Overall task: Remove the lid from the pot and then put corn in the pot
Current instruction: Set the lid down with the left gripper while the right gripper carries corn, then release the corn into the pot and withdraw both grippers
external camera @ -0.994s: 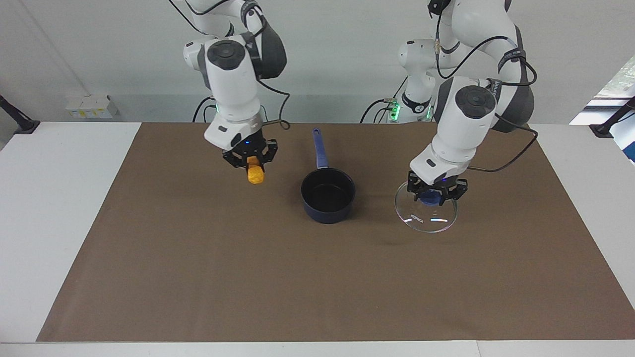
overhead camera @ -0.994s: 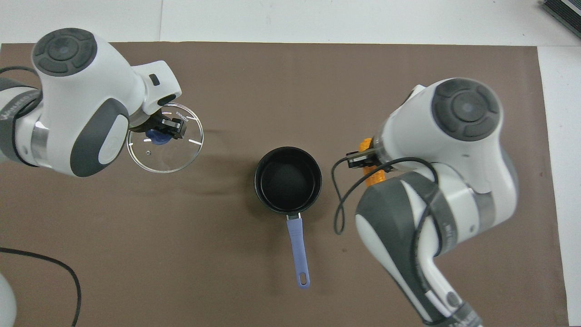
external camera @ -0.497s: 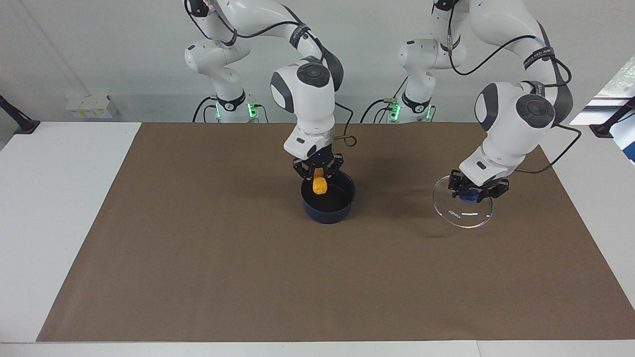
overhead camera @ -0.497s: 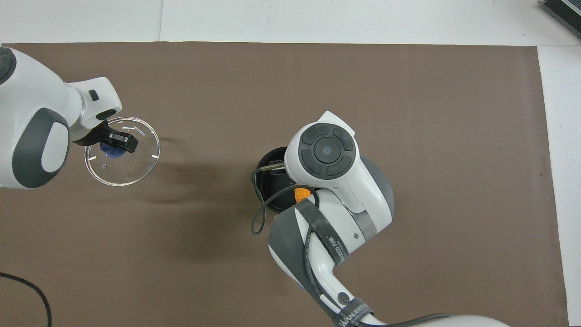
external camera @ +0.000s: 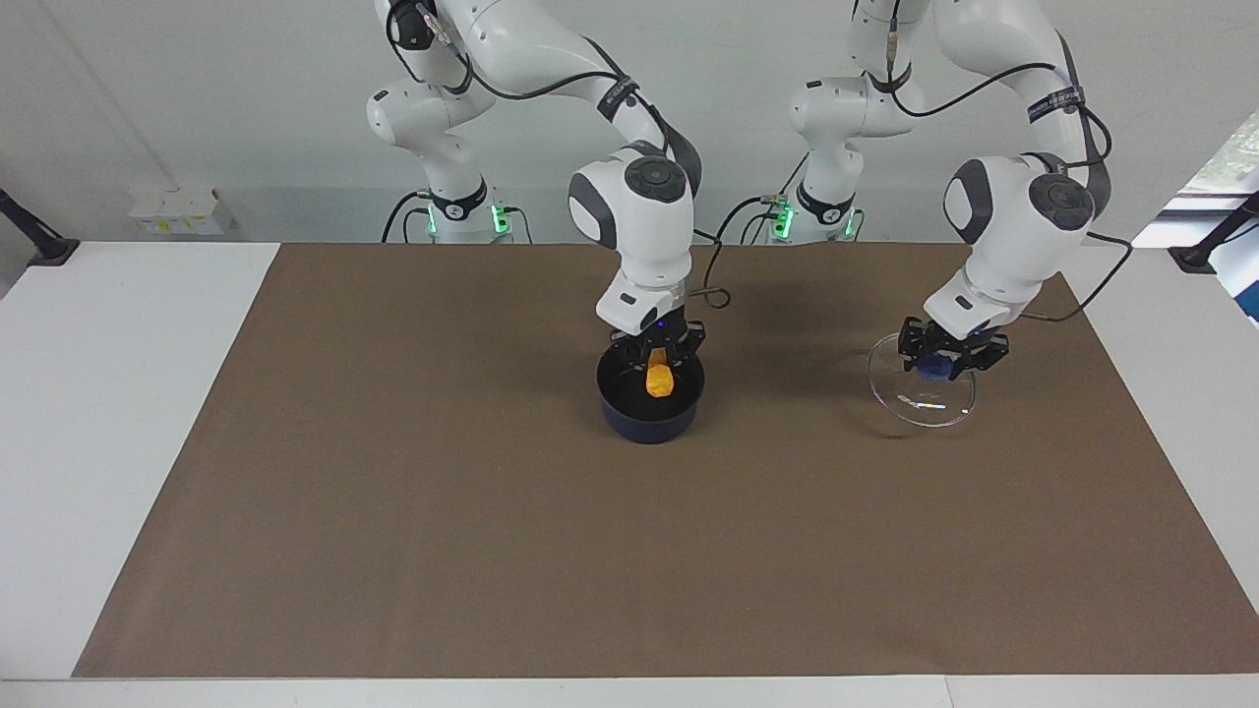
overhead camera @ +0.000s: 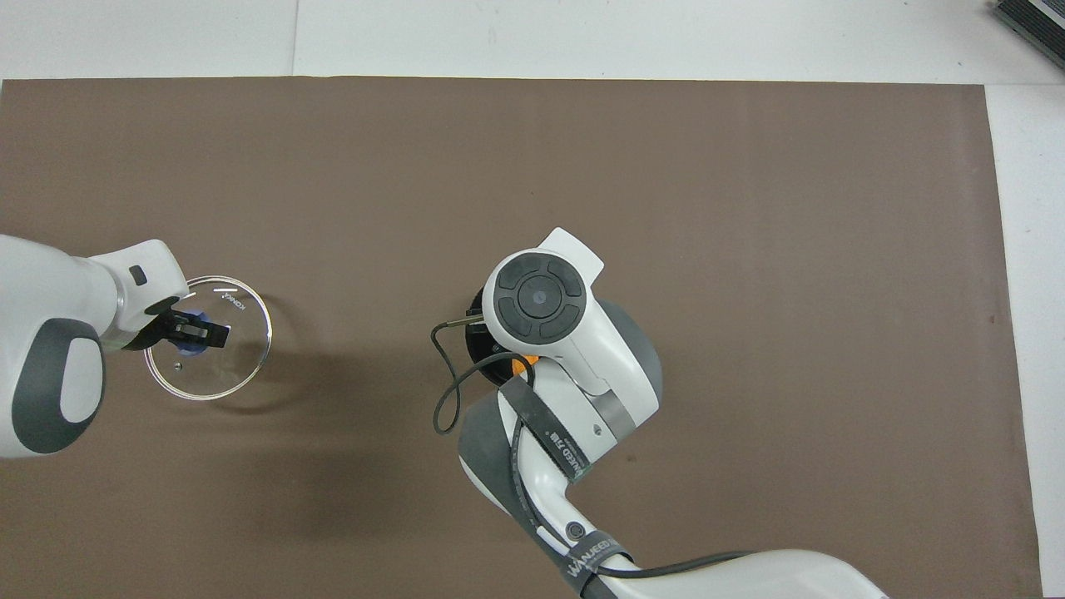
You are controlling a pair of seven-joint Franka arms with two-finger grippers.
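The dark blue pot (external camera: 649,413) stands mid-mat, its handle hidden by the right arm. My right gripper (external camera: 657,362) is over the pot's mouth, shut on the yellow-orange corn (external camera: 659,380). The corn hangs upright with its lower end inside the pot. In the overhead view the right arm covers most of the pot (overhead camera: 481,353); a bit of corn (overhead camera: 524,363) shows. My left gripper (external camera: 942,366) is shut on the blue knob of the glass lid (external camera: 923,403) and holds it low over the mat toward the left arm's end. The left gripper (overhead camera: 193,329) and the lid (overhead camera: 218,366) also show in the overhead view.
A brown mat (external camera: 492,541) covers most of the white table (external camera: 118,393). A black cable loop (overhead camera: 445,399) hangs from the right arm beside the pot.
The right gripper has brought the corn over from beside the pot and lowered it into the pot. The left gripper has carried the lid down and a little toward the robots.
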